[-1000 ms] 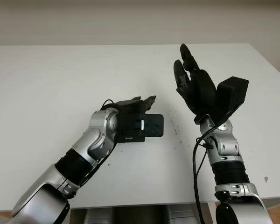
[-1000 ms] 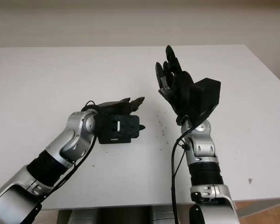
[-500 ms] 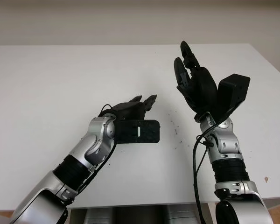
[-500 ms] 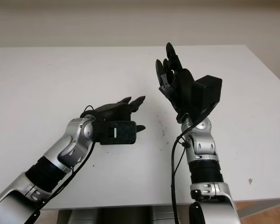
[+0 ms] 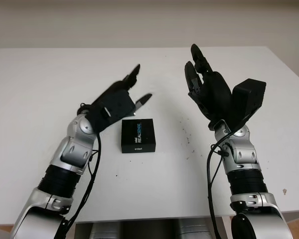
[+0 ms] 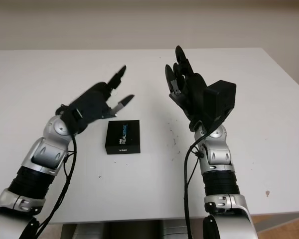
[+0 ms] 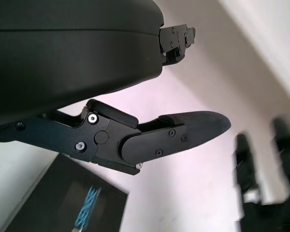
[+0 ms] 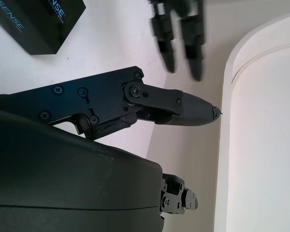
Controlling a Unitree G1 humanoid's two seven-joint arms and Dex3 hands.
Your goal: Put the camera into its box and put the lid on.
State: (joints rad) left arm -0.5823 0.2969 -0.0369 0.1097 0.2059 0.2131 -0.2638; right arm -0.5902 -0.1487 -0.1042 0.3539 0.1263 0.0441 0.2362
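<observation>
Box [image 5: 138, 135]: closed, flat mid-table [image 5: 40, 89], nearer the front edge | Left hand [image 5: 120, 97]: empty, raised just behind the box | Right hand [image 5: 205, 89]: empty, raised nearby.

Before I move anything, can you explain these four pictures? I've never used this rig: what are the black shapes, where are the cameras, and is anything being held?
This is a humanoid robot with two silver arms ending in black three-finger hands. The two wide pictures come from its head camera, looking down at the white table. The two close pictures come from cameras on each wrist, so the big black shapes there are the hands' own shells. The left hand is raised, open, just behind a small flat black rectangular box with printed lettering. That box lies closed on the table and nothing touches it. The right hand is held up, open, to the box's right. Neither hand holds anything.
</observation>
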